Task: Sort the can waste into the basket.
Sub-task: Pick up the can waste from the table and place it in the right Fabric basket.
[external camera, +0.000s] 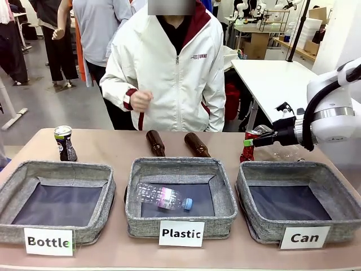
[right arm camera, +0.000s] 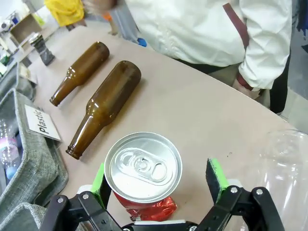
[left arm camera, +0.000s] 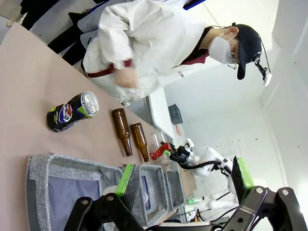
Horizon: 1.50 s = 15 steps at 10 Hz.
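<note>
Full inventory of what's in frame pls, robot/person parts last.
Baskets: three, grey, front row: Bottle basket, Plastic basket, Can basket.
Red can: one, red, upright behind Can basket.
Black can: one, black, upright behind Bottle basket.
Glass bottles: two, brown, lying behind Plastic basket.
Plastic bottles: two, clear; one in Plastic basket, one beside Red can.
Tables: one beige, in front; one white, behind.
People: one, white jacket, far side; others in the background.
Left gripper: open, black, by Bottle basket.
Right gripper: open, black, straddling Red can.

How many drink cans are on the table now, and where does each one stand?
2. The black can stands far left, behind the Bottle basket. The red can stands right, behind the Can basket, between the right fingers. None seems hidden.
</note>
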### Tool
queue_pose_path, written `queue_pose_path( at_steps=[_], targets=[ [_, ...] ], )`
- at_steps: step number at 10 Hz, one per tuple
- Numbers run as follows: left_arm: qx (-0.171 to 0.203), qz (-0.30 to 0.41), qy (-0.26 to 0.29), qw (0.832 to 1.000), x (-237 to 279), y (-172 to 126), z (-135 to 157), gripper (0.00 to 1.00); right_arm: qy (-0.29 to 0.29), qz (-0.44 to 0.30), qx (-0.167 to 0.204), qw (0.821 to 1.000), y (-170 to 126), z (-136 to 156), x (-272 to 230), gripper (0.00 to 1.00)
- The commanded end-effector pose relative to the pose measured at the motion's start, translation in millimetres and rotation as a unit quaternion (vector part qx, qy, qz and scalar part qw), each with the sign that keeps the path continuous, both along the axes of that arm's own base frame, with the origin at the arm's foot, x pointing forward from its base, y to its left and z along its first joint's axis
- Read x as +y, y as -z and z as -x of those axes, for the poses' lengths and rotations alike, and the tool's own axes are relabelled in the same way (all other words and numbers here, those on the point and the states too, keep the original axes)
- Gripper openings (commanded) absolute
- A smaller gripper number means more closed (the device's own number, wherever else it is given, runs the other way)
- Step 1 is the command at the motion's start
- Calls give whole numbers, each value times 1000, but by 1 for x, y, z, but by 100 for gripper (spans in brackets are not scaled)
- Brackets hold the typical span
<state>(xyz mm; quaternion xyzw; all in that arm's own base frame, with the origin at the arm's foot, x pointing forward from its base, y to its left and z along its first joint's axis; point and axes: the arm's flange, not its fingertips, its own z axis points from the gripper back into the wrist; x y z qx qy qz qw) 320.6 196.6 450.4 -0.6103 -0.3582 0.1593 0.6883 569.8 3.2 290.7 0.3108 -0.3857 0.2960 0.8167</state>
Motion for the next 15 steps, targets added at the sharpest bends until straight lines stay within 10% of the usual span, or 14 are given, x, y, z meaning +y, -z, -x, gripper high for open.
queue_pose_path(
  at_steps=[1,2,3,4,5,6,12,15],
  targets=[
    [-10,0,3,1000,1,0,1,100,-7,-2,-21,1000,5,-3,3,100],
    [-10,0,3,1000,1,0,1,100,-13,-2,-21,1000,5,-3,4,40],
    [-10,0,3,1000,1,0,1,100,-11,-1,-19,1000,4,-3,5,40],
    [-10,0,3,1000,1,0,1,100,-11,0,-18,1000,5,-3,5,0],
    [-10,0,3,1000,1,0,1,100,-10,-2,-18,1000,5,-3,5,36],
    [-10,0,3,1000,1,0,1,100,-9,-5,-18,1000,5,-3,5,0],
    [-10,0,3,1000,1,0,1,100,-16,-9,-39,999,-4,3,9,0],
    [-10,0,3,1000,1,0,1,100,-44,4,-75,996,-77,21,19,0]
  ],
)
